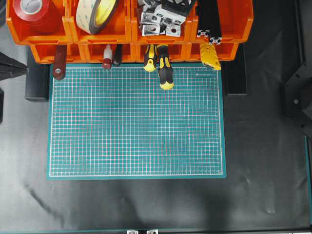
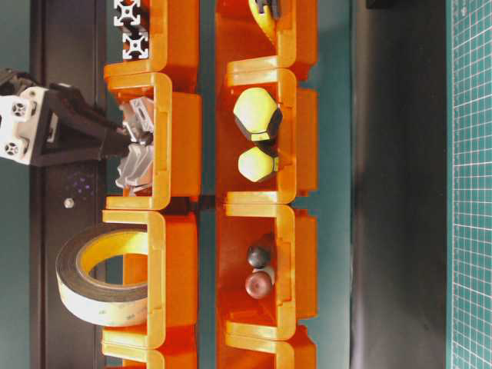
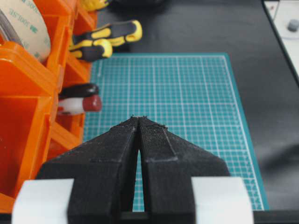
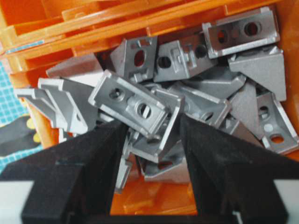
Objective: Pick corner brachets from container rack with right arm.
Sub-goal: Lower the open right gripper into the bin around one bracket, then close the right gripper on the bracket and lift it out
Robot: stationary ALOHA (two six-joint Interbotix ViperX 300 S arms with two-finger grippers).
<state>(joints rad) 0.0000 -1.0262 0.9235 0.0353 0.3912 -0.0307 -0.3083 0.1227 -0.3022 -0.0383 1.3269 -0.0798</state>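
Corner brachets point(image 4: 135, 105): silver-grey metal, matt and finely grained like a casting, with brighter edges. Container rack point(image 4: 93, 21): orange plastic, smooth and glossy, with soft reflections on its walls; cutting mat point(image 1: 136, 122): green, matt, printed with a pale grid. Right gripper point(image 4: 152, 140): black fingers, matt with a fine ribbed texture; left gripper point(image 3: 139, 122): the same rough black finish.

The container rack point(image 1: 97, 46) sits along the far edge of the mat point(image 1: 136, 122), 2 rows deep. Corner brachets point(image 1: 158, 22) are piled in the back row, tape roll point(image 1: 100, 12) in the bin left of them, screwdrivers point(image 1: 161, 66) sticking out in front onto the mat.
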